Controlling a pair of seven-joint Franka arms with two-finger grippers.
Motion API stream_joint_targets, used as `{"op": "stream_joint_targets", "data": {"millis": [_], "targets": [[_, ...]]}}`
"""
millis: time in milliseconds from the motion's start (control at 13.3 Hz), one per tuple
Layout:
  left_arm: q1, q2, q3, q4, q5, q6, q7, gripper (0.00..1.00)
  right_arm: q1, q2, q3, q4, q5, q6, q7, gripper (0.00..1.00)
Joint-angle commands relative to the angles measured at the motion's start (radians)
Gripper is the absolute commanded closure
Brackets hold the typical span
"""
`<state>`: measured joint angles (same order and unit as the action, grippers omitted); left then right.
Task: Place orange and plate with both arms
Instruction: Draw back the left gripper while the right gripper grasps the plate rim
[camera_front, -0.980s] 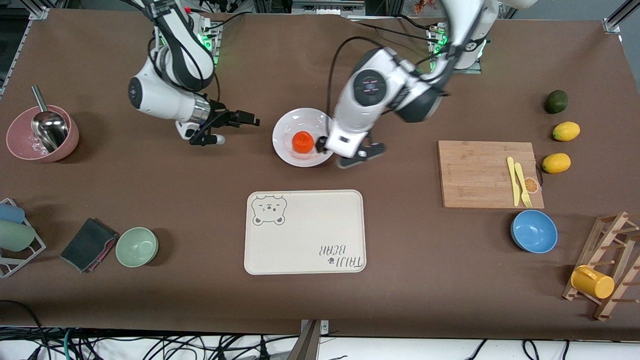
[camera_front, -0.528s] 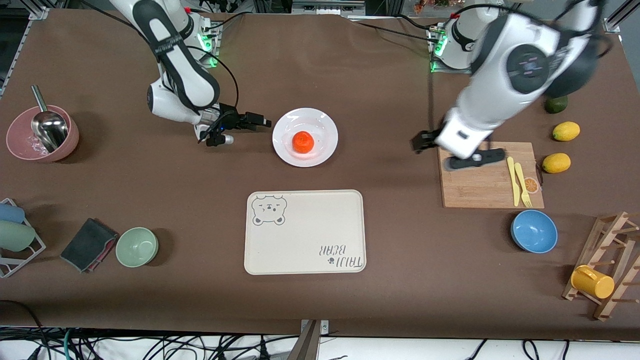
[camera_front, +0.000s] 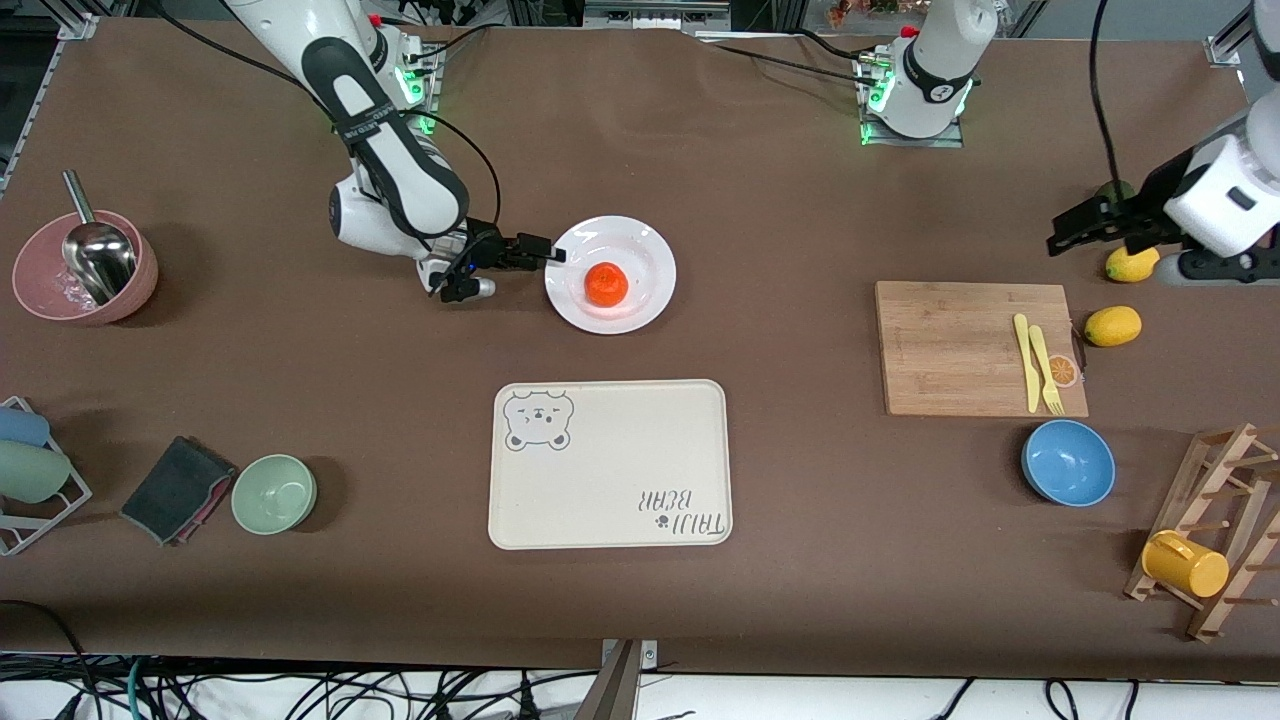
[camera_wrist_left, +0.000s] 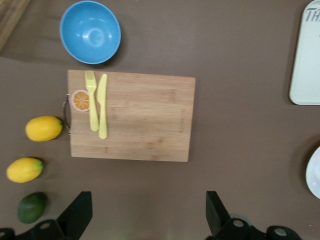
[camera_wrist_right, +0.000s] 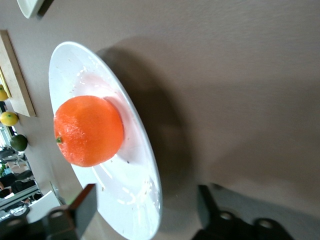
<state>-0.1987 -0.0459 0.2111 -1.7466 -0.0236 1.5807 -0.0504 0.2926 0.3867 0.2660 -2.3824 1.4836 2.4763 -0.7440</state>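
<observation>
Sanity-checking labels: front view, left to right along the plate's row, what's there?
Pink bowl → right gripper → plate with the orange on it → cutting board → lemon

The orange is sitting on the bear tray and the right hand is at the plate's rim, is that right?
Not quite. The orange sits on the white plate, not the bear tray, which is bare in the front view. The right hand is indeed at the plate's rim, fingers open.
</observation>
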Motion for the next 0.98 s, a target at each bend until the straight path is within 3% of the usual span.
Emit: {"op": "stream_joint_targets", "data": {"millis": [0, 75, 528, 905], "targets": [[-0.013, -0.005, -0.025, 0.035, 0.100, -0.039, -0.026, 0.01, 0.017, 0.061, 0.002, 0.052, 0.024, 0.026, -0.058, 0.83], [-0.013, -0.003, -0.024, 0.042, 0.118, -0.048, -0.028, 0.01, 0.017, 0.069, 0.004, 0.058, 0.024, 0.026, -0.063, 1.00], [-0.019, 0.035, -0.019, 0.081, 0.094, -0.047, -0.039, 0.00, 0.002, 0.077, -0.001, 0.115, 0.009, 0.021, -0.084, 1.00], [-0.019, 0.070, -0.018, 0.197, 0.056, -0.099, -0.063, 0.00, -0.061, 0.077, -0.036, 0.230, 0.010, -0.022, -0.020, 1.00]]}}
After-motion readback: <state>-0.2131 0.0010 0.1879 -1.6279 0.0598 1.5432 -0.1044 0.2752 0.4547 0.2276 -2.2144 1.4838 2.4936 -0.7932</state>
